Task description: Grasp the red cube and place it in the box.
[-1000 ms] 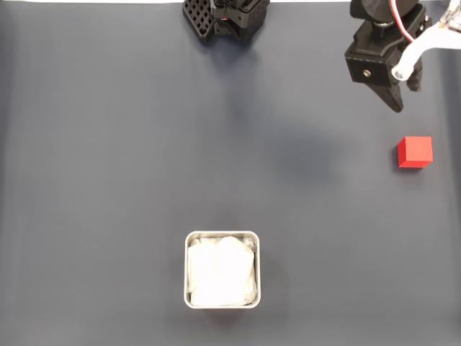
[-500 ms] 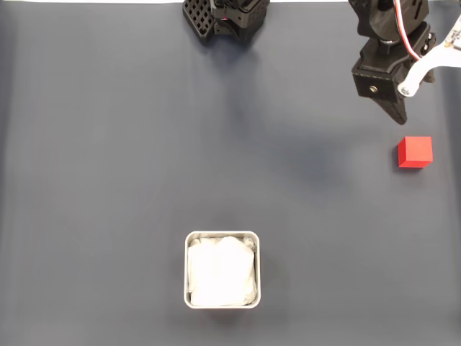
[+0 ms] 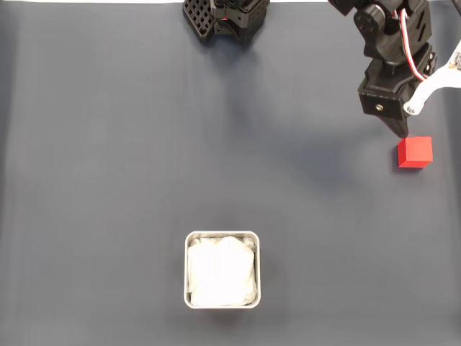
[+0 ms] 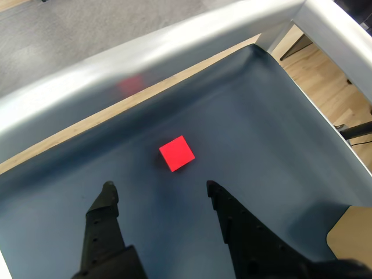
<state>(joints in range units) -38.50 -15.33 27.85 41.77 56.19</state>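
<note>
A dark slate-blue tabletop [image 3: 108,180] held a square pale-grey metal tin [image 3: 222,236], white-lined, at 6 o'clock; the end effector [image 4: 158,188] was spread.

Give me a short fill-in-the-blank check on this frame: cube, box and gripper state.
1. The red cube rests on the dark mat, held by ____.
2. In the wrist view the gripper has its jaws ____, with the cube ahead of the fingertips.
3. The box holds only a ____ lining.

Missing words: nothing; open; white
</note>
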